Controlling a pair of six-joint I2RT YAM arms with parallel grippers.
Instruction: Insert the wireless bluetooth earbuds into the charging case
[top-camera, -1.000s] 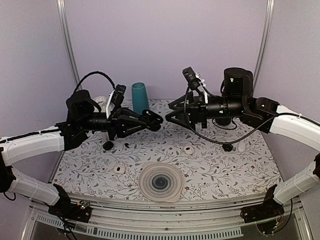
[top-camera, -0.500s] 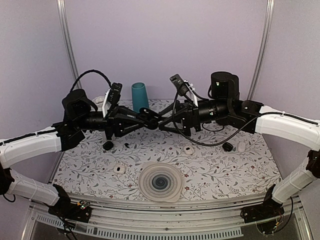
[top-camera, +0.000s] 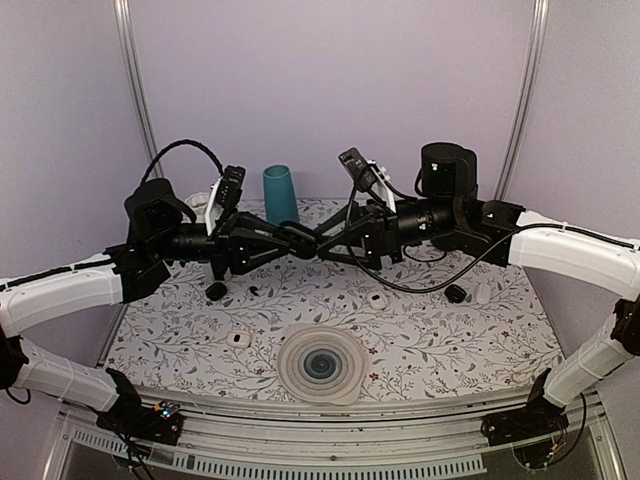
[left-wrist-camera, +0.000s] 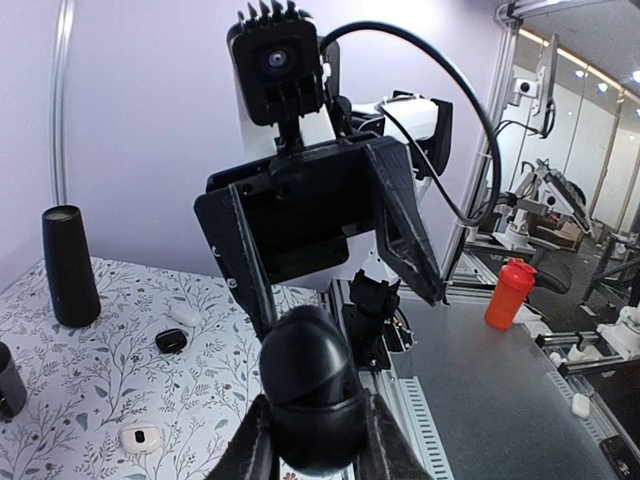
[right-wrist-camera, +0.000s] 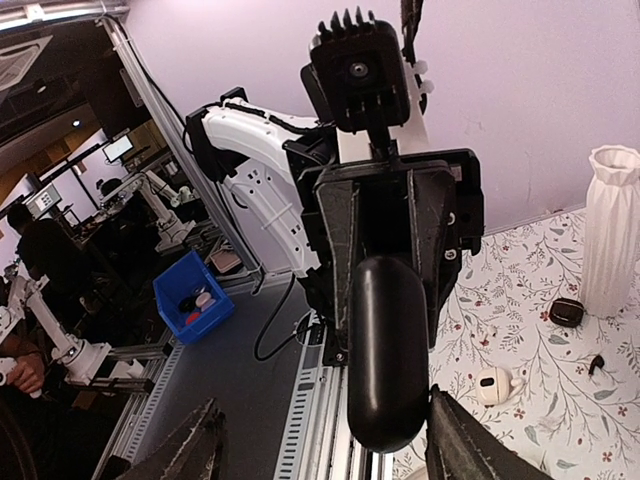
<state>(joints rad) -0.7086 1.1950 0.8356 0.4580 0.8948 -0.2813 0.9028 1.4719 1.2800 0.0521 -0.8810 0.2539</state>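
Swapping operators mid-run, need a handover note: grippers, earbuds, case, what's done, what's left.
Left gripper: shut on the black oval case, held in mid-air.
Right gripper: open, fingers close to the case, not gripping it.
Earbuds: none seen in the case; a tiny black piece lies on the table, maybe one bud, too small to tell.
Done: case is up off the table.
Left: make sure the lid is shut, then put the case down.

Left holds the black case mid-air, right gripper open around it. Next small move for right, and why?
Probably draw the right gripper back from the black case at its free end, as the lid seems to have just been pushed shut. The left gripper is shut on its other end, the right's fingers flank it without touching, and the case looks closed.
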